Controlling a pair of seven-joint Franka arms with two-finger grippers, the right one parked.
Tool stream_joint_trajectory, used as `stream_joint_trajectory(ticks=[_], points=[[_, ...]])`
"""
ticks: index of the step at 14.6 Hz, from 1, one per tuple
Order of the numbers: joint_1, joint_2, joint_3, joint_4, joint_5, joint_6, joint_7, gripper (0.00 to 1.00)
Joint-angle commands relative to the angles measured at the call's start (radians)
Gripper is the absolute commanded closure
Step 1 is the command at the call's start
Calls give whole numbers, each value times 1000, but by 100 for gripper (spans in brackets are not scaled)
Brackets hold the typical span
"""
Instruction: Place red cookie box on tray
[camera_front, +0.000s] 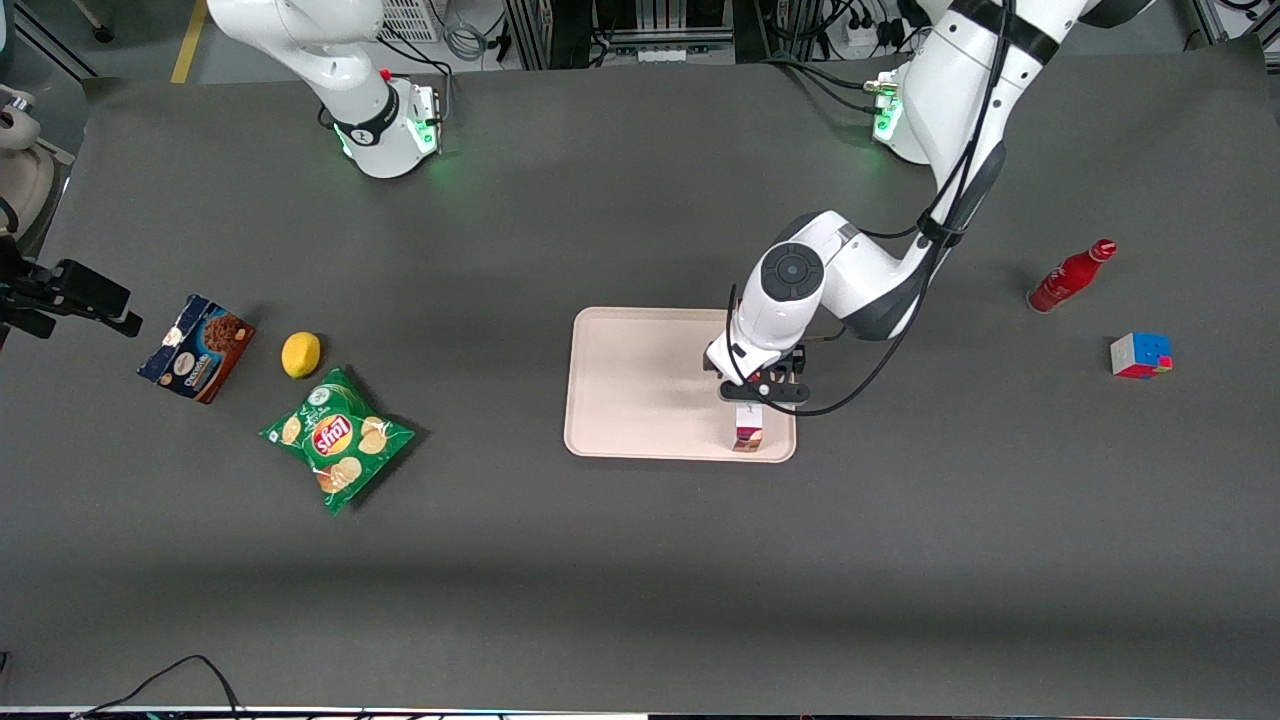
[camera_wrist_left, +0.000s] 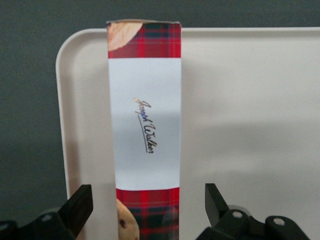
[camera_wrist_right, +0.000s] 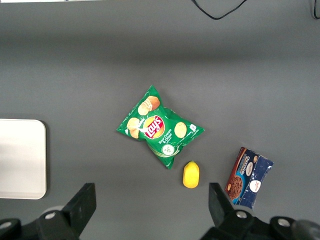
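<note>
- The long, slim dark-red plaid cookie box (camera_wrist_left: 145, 130) lies flat in our large pale-pink plastic tray (camera_wrist_left: 250, 125), close along one rim.
- Our gripper (camera_wrist_left: 149, 212) hovers above it, jaws wide, gripping nothing.
- A careless retreat could clip the box and nudge it over that rim.

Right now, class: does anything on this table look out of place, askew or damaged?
Nothing looks damaged or spilled. The red cookie box lies flat on the tray, close along one edge rather than centred. The gripper is above it, fingers open and clear of its sides.
</note>
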Motion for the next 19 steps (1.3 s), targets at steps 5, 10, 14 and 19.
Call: stream_joint_trajectory(ticks=[5,10,14,19], points=[[-5,-42,-4,167,15,-238,-18,0],[17,-219,32,273,-99,-561,194,0],[18,-367,130,275,-129,-689,341,0],[15,-447,380,265,-192,-735,684,0]])
